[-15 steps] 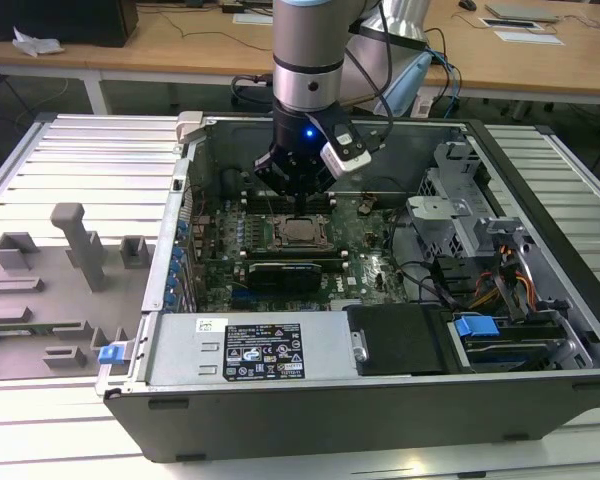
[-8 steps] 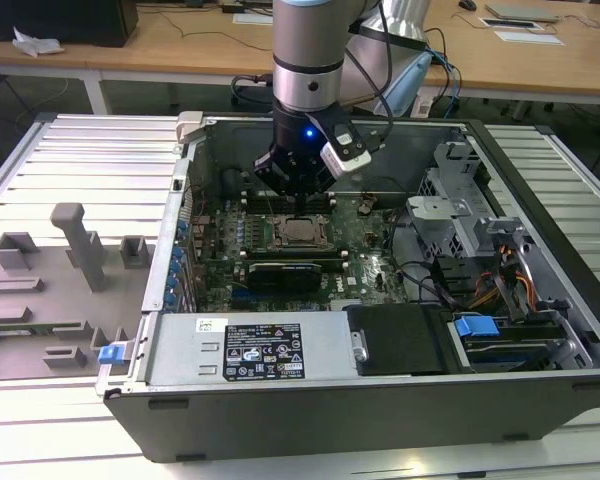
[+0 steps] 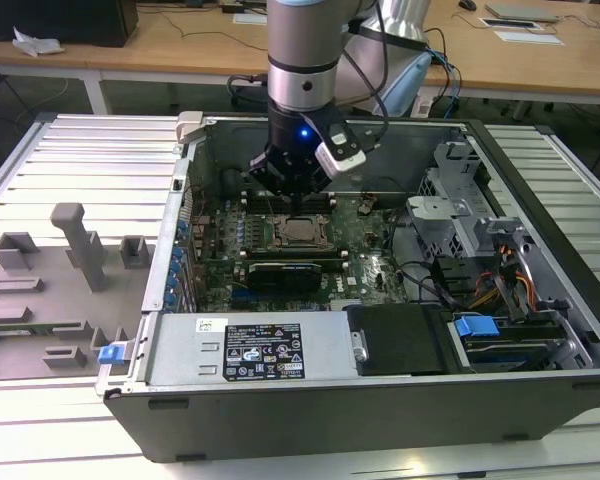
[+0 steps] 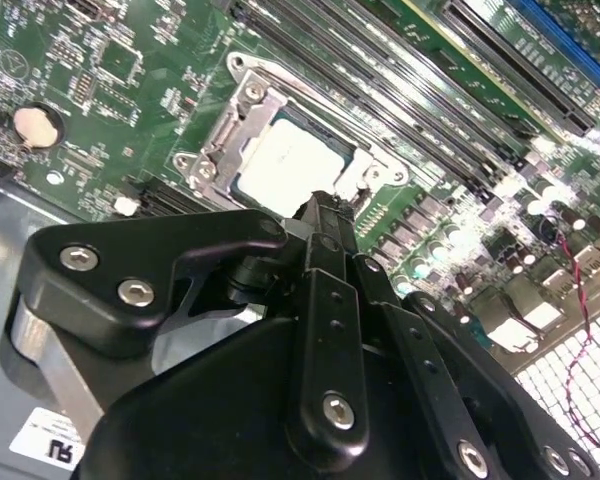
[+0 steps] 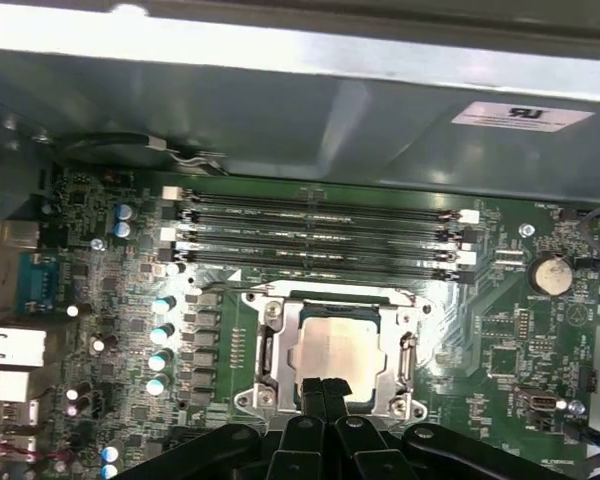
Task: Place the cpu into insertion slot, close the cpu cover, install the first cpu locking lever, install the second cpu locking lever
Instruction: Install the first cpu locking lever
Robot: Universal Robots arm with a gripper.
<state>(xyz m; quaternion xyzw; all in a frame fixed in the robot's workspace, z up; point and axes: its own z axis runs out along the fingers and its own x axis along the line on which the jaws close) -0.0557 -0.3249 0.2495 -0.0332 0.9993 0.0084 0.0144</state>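
Inspecting the open computer case (image 3: 380, 405), found the gripper (image 3: 294, 203) poised low over the motherboard (image 5: 500, 340), directly above the insertion slot (image 5: 330, 297). Noted the cpu (image 5: 335, 345) lying flat in that slot, silvery top showing through the cut-out of the cpu cover (image 5: 272, 352), with the cover apparently down around it. Recorded the fingers (image 5: 315, 392) pressed together with nothing between them, tips at one edge of the slot, just beside the cpu in both wrist views. Could not tell contact from a narrow gap, nor the state of the locking levers. Judged the main hazard as a sideways slip of the closed tips off the thin cover edge, onto the cpu top or the small board components alongside. Judged a second hazard as downward force on a cover not fully seated, with bent contacts as the likely result. Logged the memory slots (image 5: 320, 225) beyond the slot's opposite edge, apart from the tips.
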